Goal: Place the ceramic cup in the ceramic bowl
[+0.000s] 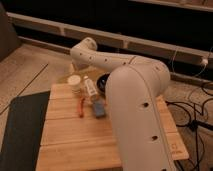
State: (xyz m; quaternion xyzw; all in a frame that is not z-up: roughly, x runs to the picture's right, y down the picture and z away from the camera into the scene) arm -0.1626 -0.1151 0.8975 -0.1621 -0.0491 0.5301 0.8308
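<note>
Here, end effector (75,69) above ceramic cup (74,83), grip state indiscernible, ceramic bowl (103,80) nearby.

The one camera looks down from high, close behind the arm (134,100), toward the tabletop (75,142); the gripper (75,68) is far from it, over the tabletop's far edge.

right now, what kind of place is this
Probably a lab or test room, not a home: a wooden table on a speckled floor, loose cables at the right, and a robot arm reaching over it. The end effector sits just behind the cup.
</note>
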